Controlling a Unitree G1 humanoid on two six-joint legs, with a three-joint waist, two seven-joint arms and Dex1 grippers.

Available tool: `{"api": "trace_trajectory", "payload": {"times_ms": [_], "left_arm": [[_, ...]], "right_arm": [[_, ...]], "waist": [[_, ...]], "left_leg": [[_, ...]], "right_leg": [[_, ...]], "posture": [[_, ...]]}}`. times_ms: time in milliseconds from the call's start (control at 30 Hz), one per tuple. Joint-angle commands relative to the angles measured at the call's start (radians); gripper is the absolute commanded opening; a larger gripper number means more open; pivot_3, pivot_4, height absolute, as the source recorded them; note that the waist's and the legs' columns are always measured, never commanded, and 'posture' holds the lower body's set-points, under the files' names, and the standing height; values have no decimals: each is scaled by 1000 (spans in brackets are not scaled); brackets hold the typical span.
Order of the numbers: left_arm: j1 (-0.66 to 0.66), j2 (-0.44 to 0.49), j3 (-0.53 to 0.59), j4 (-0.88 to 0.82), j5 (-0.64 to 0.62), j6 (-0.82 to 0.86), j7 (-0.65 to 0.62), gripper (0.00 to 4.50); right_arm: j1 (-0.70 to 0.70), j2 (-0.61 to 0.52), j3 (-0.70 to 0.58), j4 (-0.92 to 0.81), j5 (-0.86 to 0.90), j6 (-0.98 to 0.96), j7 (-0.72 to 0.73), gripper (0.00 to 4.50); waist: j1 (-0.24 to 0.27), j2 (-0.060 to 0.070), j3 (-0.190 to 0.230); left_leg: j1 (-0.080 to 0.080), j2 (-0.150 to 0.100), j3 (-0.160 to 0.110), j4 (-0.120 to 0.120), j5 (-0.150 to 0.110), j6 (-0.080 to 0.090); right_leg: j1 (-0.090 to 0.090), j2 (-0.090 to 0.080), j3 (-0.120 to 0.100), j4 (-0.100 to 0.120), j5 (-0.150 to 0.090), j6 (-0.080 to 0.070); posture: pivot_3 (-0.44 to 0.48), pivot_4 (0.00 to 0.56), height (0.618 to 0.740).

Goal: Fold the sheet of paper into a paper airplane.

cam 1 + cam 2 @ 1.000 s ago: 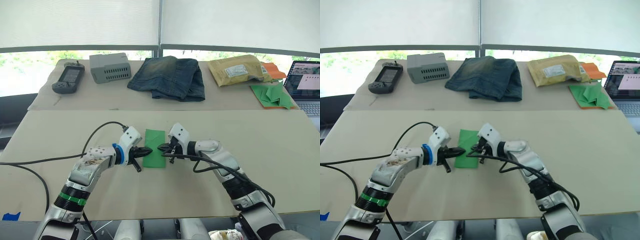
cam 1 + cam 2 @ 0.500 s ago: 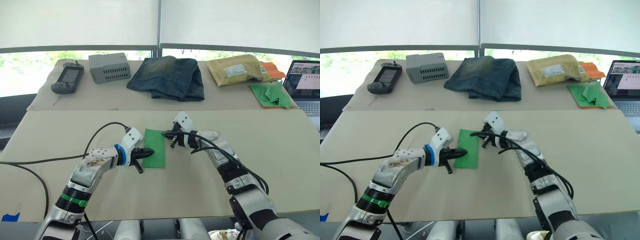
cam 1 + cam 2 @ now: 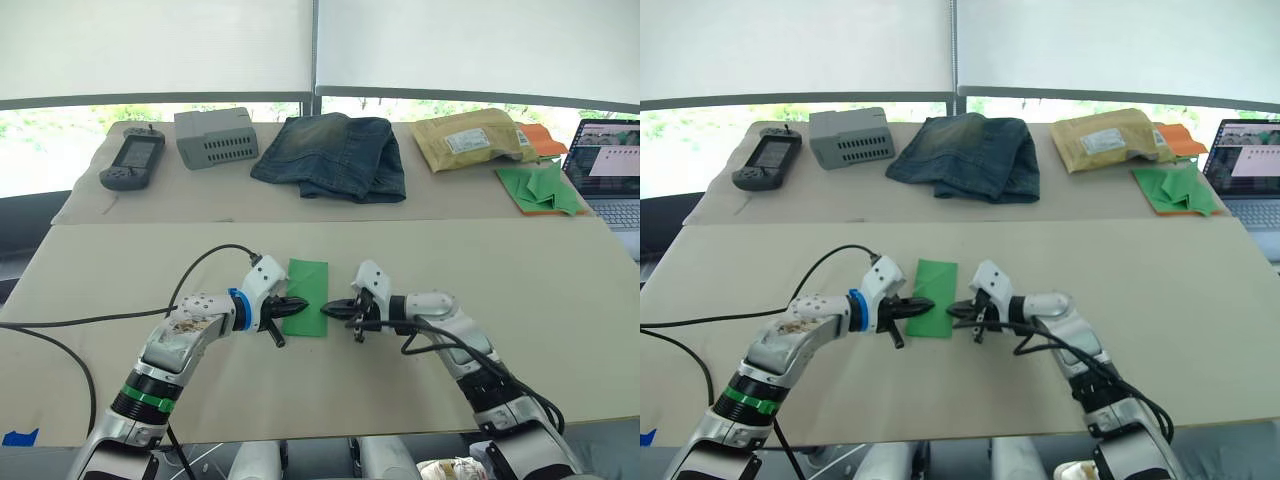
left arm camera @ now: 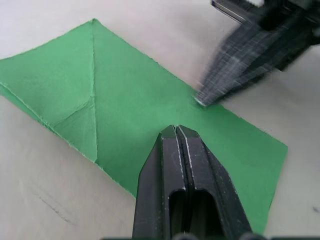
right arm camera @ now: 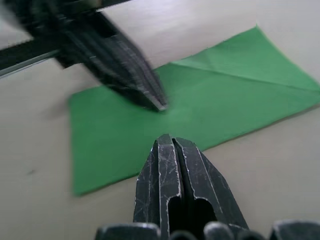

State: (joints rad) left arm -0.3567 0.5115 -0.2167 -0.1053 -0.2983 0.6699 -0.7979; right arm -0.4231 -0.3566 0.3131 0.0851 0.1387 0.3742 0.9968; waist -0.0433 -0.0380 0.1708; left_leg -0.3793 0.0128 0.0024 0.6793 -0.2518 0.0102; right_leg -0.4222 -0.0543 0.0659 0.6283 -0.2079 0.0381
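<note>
On near table (image 3: 560, 300), left gripper (image 3: 297, 304) and right gripper (image 3: 332, 310), both pinched together empty, pressing folded sheet of paper (image 3: 306, 296); early crease stage, next likely lifting an edge.

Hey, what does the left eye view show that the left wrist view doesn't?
Left eye view alone: the far table with a handheld controller, grey box, jeans, padded envelope, green paper darts and laptop. Clearer in left wrist view: the diagonal corner crease on the sheet of paper. Both: that sheet, the shut left tool on it, and the shut right tool at its opposite edge.
</note>
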Motion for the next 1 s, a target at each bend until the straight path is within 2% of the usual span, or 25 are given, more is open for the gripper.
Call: {"api": "trace_trajectory", "payload": {"times_ms": [33, 267, 433, 700, 867, 933, 1000], "left_arm": [[-5, -2, -21, 25, 19, -3, -8, 0], [-7, -9, -28, 34, 18, -9, -20, 0], [1, -10, -15, 25, 7, -1, -19, 0], [7, -21, 136, -50, -142, 140, -3, 0], [8, 1, 210, -80, -206, 203, 4, 0], [5, -6, 263, -78, -250, 232, 15, 0], [-6, -33, 367, -67, -351, 298, 34, 0]], "right_arm": [[50, -44, 67, -68, -11, 83, 34, 32], [85, -96, 132, -164, -17, 167, 49, 32], [72, -102, 71, -218, 40, 214, 41, 32], [7, -164, -77, -443, 231, 416, 37, 32], [-40, -165, -87, -435, 227, 423, -11, 32], [-56, -155, -77, -407, 208, 403, -39, 32], [-64, -146, -69, -389, 201, 391, -57, 32]], "waist": [[1, 0, 0], [2, 1, -2], [3, 1, -2], [0, 1, -1], [0, 1, 0], [1, 1, 0], [1, 0, 0]], "left_leg": [[0, 0, 0, 0, 0, 0], [0, 0, 0, 0, 0, 0], [0, 0, 0, 0, 0, 0], [-6, 0, -1, 0, 0, 0], [-6, 0, -2, 0, 0, 0], [-6, 0, -2, 0, 0, 0], [-7, 0, -2, 0, 0, 0]], "right_leg": [[0, 0, 0, 0, 0, 0], [0, 0, 0, 0, -1, 0], [0, 0, 0, 0, -1, 0], [-5, 0, 0, 0, -1, 0], [-5, 1, -1, -1, -1, 0], [-5, 0, -1, -1, -1, 0], [-5, 0, -1, -1, -1, 0]], "posture": [[0, 150, 728], [0, 150, 728], [0, 150, 728], [0, 150, 728], [0, 150, 728], [0, 150, 728], [0, 150, 728]]}}
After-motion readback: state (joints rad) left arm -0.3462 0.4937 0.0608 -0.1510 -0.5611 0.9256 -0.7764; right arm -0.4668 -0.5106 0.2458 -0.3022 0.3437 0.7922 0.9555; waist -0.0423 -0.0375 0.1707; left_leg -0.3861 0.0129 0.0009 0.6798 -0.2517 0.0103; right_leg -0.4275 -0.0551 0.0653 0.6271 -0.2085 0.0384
